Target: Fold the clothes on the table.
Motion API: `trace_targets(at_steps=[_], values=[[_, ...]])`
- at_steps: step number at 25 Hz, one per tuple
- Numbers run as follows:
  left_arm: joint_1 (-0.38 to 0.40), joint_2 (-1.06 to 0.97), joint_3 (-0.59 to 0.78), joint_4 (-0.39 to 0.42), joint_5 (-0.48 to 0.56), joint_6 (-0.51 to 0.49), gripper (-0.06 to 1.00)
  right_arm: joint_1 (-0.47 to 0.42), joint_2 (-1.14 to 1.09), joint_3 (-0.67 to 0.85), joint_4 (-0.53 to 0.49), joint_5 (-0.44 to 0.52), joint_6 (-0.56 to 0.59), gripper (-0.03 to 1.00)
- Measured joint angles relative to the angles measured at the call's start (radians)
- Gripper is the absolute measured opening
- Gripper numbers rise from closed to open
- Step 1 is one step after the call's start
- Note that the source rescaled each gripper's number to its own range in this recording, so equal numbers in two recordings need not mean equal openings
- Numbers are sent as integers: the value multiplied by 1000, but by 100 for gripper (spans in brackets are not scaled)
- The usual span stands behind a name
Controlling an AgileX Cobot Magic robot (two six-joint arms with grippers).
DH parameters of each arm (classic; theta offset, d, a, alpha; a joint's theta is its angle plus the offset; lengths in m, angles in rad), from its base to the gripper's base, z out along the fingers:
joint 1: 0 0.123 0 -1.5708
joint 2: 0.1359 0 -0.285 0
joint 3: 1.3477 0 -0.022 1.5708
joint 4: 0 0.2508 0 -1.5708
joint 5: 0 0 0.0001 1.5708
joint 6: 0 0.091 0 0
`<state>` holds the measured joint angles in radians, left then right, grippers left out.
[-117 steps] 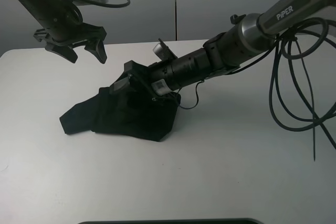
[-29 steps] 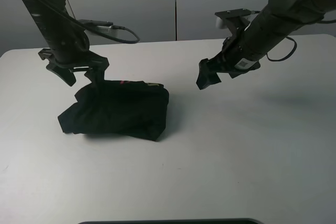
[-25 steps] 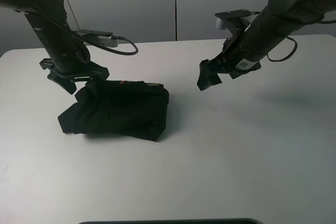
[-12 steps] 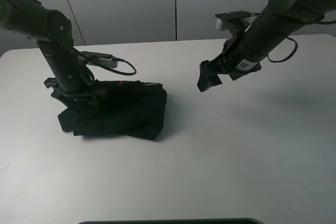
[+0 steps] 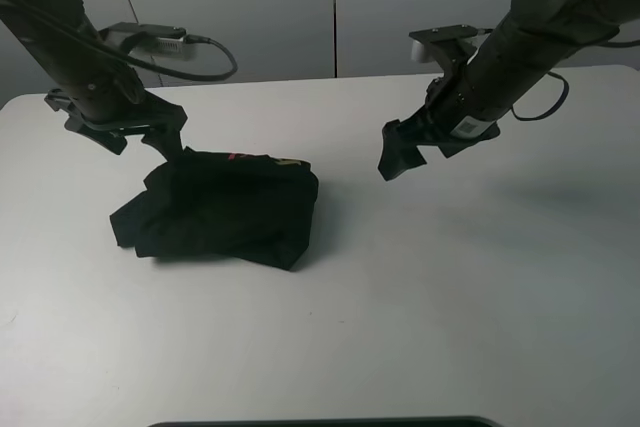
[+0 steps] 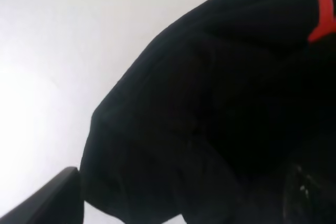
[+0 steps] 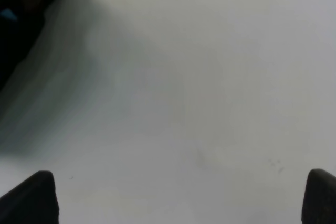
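Change: the left gripper (image 5: 140,139) has been lifted off the T-shirt (image 5: 225,209); half a second ago it was pressed low into the cloth at the end of the bundle farthest from the right arm, and now it is held above that end's rear corner.
Left fingers: spread apart, nothing held; one finger tip (image 5: 170,144) is seen just over the T-shirt's upper edge, and whether it touches cannot be told.
Right gripper (image 5: 400,152): unmoved over the last second, raised above the bare bench (image 5: 450,287), well apart from the T-shirt.
Right fingers: wide apart, empty; in the right wrist view only bench surface lies between them.
T-shirt: lying on the bench as a compact, lumpy dark bundle, with a strip of red and yellow print showing along its rear edge; its outline is little changed by the press.
Meaning for the task: the bundle appears to have been patted down and released; the fold is judged near done, though the edges are uneven.
Containers: none are seen; nothing is held in anything.
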<state>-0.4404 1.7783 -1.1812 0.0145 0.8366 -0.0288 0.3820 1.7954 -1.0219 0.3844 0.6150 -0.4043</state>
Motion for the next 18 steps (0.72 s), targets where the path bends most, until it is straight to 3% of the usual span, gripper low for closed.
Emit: trace_targets(at_steps=[10, 18], values=[[0, -170, 0, 2, 29, 29, 99, 0, -25, 0, -2, 28, -2, 100], [0, -370, 0, 2, 69, 41, 99, 0, -258, 0, -2, 54, 4, 100]])
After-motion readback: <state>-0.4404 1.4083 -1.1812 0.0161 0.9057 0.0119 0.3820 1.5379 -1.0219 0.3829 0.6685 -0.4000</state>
